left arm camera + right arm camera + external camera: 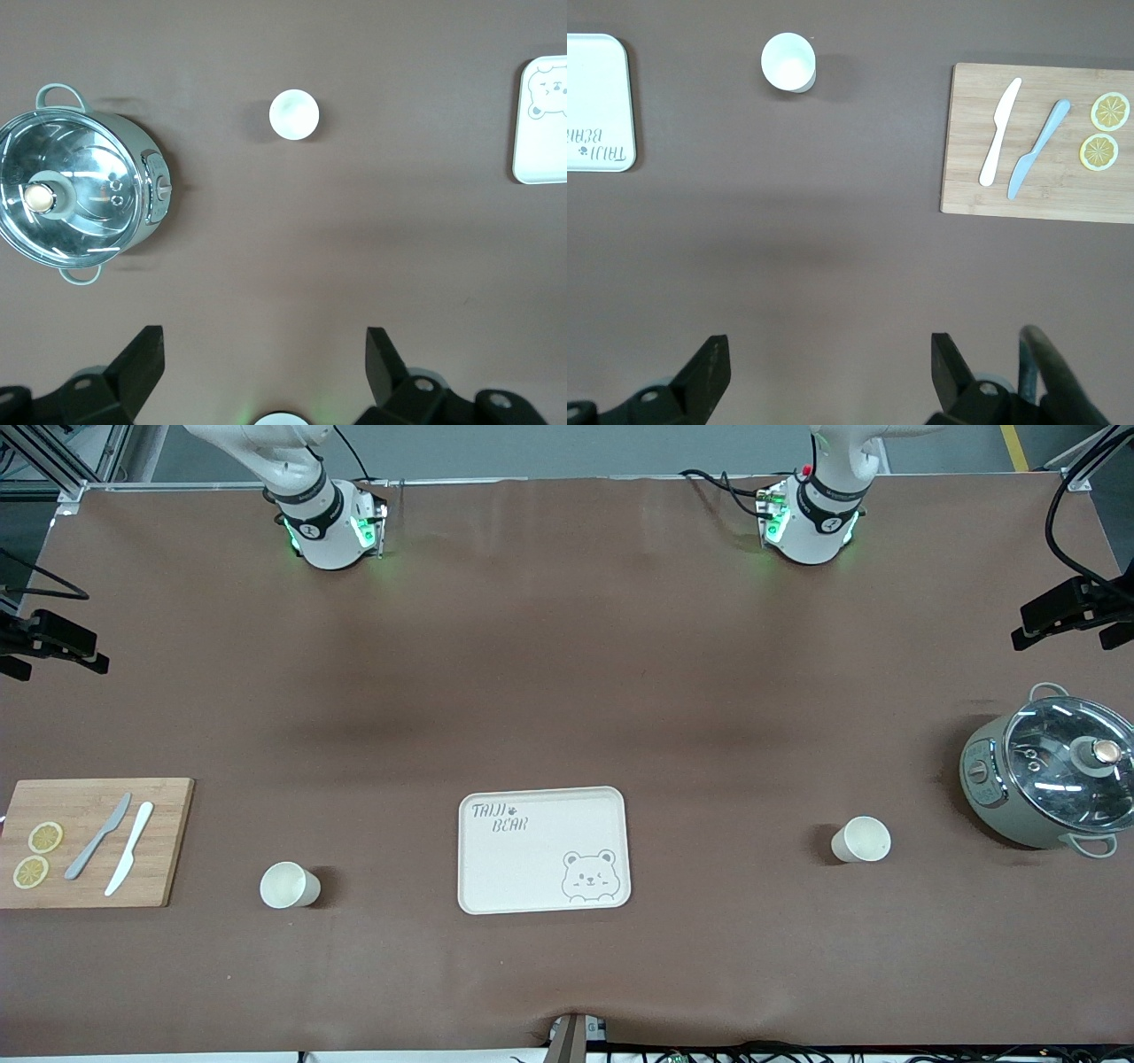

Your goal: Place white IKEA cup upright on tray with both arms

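Nothing is placed yet: your flat cream-white rectangular bear-print tray [542, 850] lies bare on the brown worktop [567, 691]. One white upright cup [289, 885] stands beside it toward the right arm's end, another white cup [860, 839] toward the left arm's end. Both remain to be lifted. Left gripper [266, 367] and right gripper [831, 370] hang high near their bases, jaws spread wide, empty. The front view cuts both grippers off.

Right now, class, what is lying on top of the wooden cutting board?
On the rectangular wooden cutting board lie a grey knife, a white knife beside it, and two yellow lemon slices. Whatever is beneath the board is covered.
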Available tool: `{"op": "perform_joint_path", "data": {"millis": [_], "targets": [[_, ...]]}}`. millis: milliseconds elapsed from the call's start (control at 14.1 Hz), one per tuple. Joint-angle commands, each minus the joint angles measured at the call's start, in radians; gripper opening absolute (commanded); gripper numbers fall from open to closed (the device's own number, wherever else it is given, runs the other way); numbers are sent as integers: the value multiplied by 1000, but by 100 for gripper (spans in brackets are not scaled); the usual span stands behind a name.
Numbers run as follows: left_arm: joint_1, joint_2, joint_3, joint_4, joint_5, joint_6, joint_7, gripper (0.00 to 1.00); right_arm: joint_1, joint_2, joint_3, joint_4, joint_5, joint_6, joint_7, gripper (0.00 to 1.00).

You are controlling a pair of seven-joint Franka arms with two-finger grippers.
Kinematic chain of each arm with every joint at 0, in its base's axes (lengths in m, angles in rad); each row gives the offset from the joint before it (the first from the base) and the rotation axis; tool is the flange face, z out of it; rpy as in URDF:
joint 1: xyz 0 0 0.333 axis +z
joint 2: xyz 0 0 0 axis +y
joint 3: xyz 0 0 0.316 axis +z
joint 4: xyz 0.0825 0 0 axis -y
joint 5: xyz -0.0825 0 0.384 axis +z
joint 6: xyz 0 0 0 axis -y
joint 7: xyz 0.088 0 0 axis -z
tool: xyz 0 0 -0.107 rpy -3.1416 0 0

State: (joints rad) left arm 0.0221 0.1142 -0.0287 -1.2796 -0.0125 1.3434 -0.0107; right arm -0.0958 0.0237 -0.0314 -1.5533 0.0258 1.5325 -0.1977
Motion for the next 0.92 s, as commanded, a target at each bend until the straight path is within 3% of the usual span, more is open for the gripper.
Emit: {"op": "perform_joint_path", "data": {"millis": [0, 848], "targets": [[7, -19, -8, -12, 19, -1, 6, 100, -9, -11, 11, -10, -7, 8, 17, 100], [10, 5, -3, -17, 28, 0, 8, 100, -10, -8, 13, -14, -1, 8, 17, 100]]}}
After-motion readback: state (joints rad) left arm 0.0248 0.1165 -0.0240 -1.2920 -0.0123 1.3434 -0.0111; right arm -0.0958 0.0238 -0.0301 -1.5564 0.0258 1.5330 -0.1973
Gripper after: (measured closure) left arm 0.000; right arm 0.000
